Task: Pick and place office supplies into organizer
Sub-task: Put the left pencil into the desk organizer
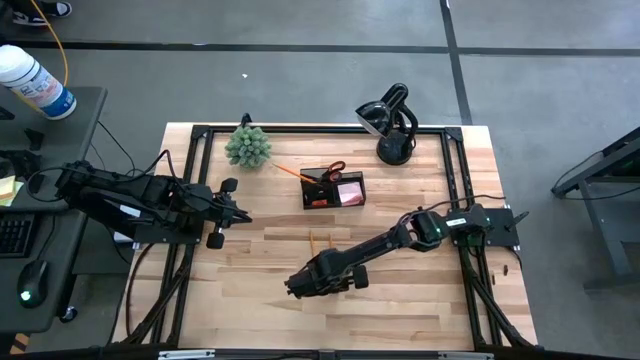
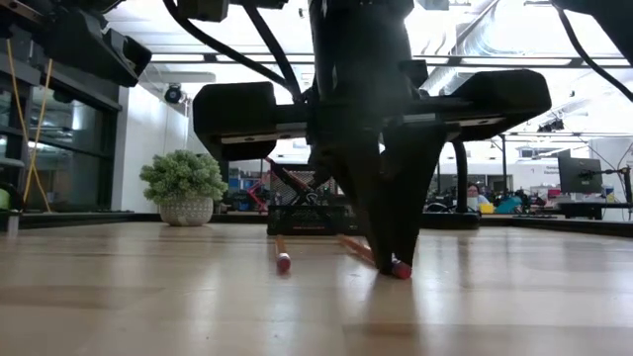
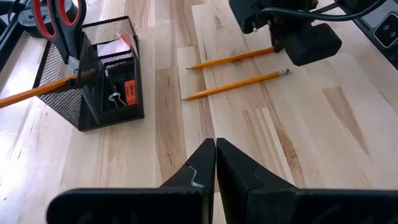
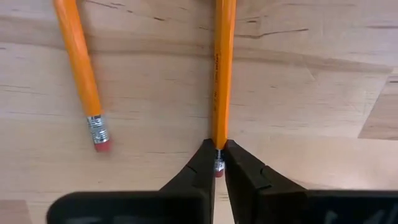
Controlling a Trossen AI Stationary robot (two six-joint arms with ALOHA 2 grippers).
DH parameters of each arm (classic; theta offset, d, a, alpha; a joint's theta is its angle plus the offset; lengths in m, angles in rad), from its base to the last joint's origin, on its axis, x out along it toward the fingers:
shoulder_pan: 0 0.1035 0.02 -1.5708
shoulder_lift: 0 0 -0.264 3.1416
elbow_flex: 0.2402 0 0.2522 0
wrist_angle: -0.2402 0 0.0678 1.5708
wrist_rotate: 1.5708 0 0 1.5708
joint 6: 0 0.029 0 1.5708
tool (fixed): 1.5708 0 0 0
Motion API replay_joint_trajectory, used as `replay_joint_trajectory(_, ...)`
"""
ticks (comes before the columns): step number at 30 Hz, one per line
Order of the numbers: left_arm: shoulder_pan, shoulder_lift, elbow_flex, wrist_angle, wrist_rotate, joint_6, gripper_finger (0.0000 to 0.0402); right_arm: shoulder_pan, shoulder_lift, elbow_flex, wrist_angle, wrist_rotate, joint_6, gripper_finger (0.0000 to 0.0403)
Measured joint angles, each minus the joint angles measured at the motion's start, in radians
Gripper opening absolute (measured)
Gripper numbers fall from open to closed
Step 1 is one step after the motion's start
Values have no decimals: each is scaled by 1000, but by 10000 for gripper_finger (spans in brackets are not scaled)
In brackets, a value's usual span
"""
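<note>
My right gripper [image 4: 219, 163] stands low over the near middle of the table [image 1: 400, 300], fingers pointing down, shut on the eraser end of a yellow-orange pencil [image 4: 221, 74]. A second pencil [image 4: 79, 74] lies flat beside it, eraser [image 4: 101, 144] free. The black mesh organizer [image 3: 93, 81] stands farther back and holds red-handled scissors [image 3: 59, 22], a pencil [image 3: 37, 93] leaning out and a pink pad [image 1: 350, 192]. My left gripper [image 3: 215, 152] is shut and hovers at the table's left [image 1: 240, 212], touching nothing. My right gripper pinches the pencil between its two fingertips at the metal band by the eraser [image 4: 219, 151]. The fingers [image 2: 391, 242] come from above, pointing down, one on each side of the pencil's end. The pencil still lies along the table, its length [image 3: 233, 59] stretching away from the fingers.
A small green spiky plant [image 1: 247, 147] stands at the far left of the table and a black desk lamp [image 1: 392, 125] at the far right. Black frame rails [image 1: 195, 180] run along the table's sides. Bare wood lies between the pencils and the organizer.
</note>
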State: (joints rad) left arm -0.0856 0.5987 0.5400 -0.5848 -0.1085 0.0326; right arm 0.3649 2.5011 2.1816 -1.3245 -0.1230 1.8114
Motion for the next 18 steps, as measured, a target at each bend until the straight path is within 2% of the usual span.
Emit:
replay_joint_trajectory(6,0,0,0,0,-7,1,5,0,1,31,-46,43,-17,1)
replay_joint_trajectory(18,0,0,0,0,-8,1,5,10,1,31,-43,15,-18,1)
